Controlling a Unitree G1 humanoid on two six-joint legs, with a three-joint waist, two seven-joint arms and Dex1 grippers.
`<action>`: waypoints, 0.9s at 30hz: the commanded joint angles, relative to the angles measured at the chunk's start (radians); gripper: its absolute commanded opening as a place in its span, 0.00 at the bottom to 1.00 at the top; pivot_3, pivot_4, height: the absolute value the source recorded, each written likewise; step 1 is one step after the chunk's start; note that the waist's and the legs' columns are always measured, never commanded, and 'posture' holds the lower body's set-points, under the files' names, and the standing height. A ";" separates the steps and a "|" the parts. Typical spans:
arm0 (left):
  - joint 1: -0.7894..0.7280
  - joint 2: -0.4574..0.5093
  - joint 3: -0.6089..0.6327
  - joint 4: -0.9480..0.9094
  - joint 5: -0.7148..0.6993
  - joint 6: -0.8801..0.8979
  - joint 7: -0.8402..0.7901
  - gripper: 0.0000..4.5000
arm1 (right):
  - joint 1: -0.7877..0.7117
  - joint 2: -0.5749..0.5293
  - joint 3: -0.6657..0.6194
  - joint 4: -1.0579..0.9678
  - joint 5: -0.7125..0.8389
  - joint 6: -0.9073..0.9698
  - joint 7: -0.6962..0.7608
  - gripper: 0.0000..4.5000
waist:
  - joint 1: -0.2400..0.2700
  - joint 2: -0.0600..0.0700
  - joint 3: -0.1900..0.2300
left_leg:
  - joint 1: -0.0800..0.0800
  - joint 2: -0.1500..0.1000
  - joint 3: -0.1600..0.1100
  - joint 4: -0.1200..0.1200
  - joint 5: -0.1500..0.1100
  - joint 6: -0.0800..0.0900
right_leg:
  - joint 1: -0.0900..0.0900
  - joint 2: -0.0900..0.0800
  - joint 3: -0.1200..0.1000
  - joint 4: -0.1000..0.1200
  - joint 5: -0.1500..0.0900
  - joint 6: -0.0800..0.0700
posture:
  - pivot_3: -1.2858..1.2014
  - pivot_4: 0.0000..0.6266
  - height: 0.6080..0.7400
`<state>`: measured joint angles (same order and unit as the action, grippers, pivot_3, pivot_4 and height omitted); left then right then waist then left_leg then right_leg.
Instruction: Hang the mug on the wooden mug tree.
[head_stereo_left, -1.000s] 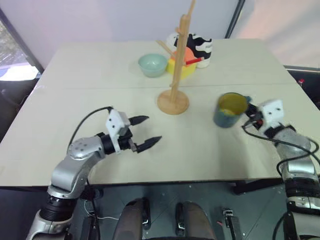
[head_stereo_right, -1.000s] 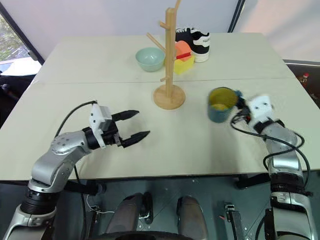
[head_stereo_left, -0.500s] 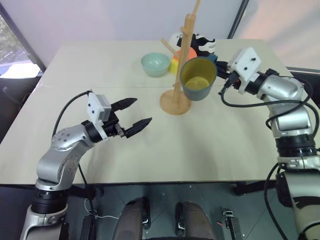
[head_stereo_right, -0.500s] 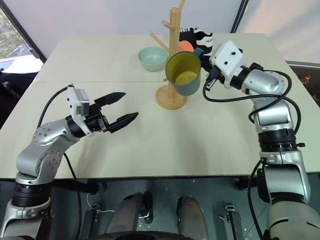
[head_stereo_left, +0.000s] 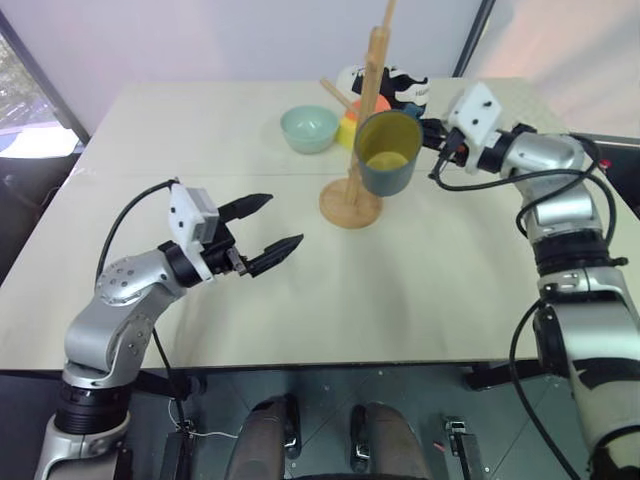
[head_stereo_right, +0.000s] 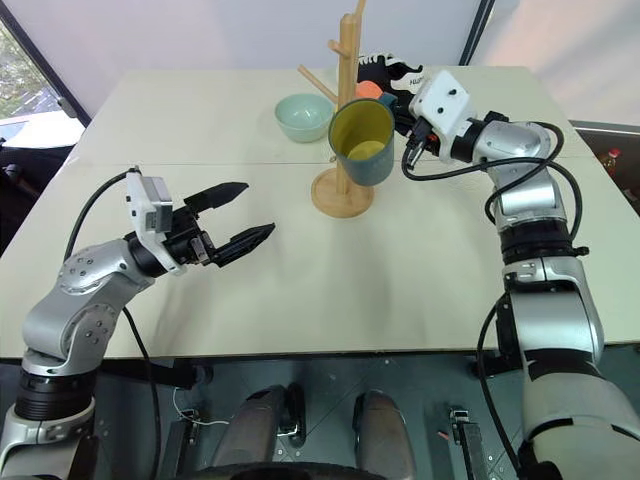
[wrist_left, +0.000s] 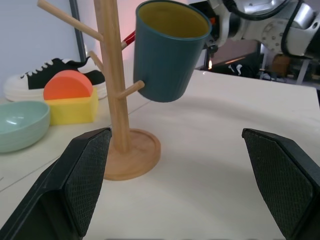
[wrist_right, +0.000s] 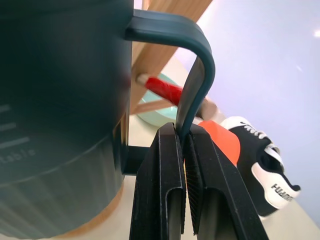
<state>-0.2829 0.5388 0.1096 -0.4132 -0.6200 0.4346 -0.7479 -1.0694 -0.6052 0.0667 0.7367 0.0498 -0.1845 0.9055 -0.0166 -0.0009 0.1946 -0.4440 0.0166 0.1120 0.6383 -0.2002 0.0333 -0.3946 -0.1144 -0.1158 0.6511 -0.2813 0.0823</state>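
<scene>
Mug, dark teal-blue ceramic with yellow interior (head_stereo_left: 389, 152): I have it lifted off the table, upper centre of the head view, just beside the pole of the tall light-wood mug tree on its round disc base (head_stereo_left: 352, 203). The right gripper (wrist_right: 185, 150) has its two black fingers pressed together on the lower part of the loop handle. I judge this pinch leaves the top of the loop free to slip over a peg, while the body hangs clear.

The left gripper (head_stereo_left: 262, 228) sits at centre left of the head view, fingers spread apart and holding nothing, well apart from the tree. I read it as standing by, out of the carrying arm's path.

The right wrist view shows the clamp on the handle itself, which the head views hide behind the wrist. The left wrist view shows the mug's lower wall close to, possibly touching, a short angled peg; I cannot tell which.
</scene>
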 joint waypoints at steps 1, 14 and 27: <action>-0.007 0.009 0.027 -0.042 -0.018 0.000 0.011 1.00 | -0.076 0.006 -0.013 0.063 -0.014 -0.050 -0.002 0.02 | 0.000 0.000 0.000 | 0.000 0.000 0.000 0.000 0.000 0.000 | 0.000 0.000 0.000 0.000 0.000 0.000 | 0.52 0.24 0.96; -0.010 0.014 0.032 -0.051 -0.037 0.006 0.026 1.00 | -0.032 -0.042 -0.051 0.062 0.006 -0.058 0.070 0.02 | 0.002 0.000 0.000 | 0.000 0.000 0.000 0.000 0.000 0.000 | 0.000 0.000 0.000 0.000 0.000 0.000 | 0.52 0.24 0.96; -0.021 0.008 0.023 -0.037 -0.037 0.000 0.020 1.00 | -0.076 -0.067 -0.075 0.151 -0.010 -0.089 0.063 0.02 | -0.001 0.000 0.000 | 0.000 0.000 0.000 0.000 0.000 0.000 | 0.000 0.000 0.000 0.000 0.000 0.000 | 0.52 0.24 0.96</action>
<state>-0.2904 0.5454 0.1140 -0.4330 -0.6443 0.4466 -0.7251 -1.0912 -0.6618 0.0241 0.8955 0.0235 -0.2496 0.9779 -0.0179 -0.0005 0.1949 -0.4439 0.0167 0.1122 0.6382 -0.2002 0.0331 -0.3947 -0.1144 -0.1155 0.6512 -0.2813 0.0822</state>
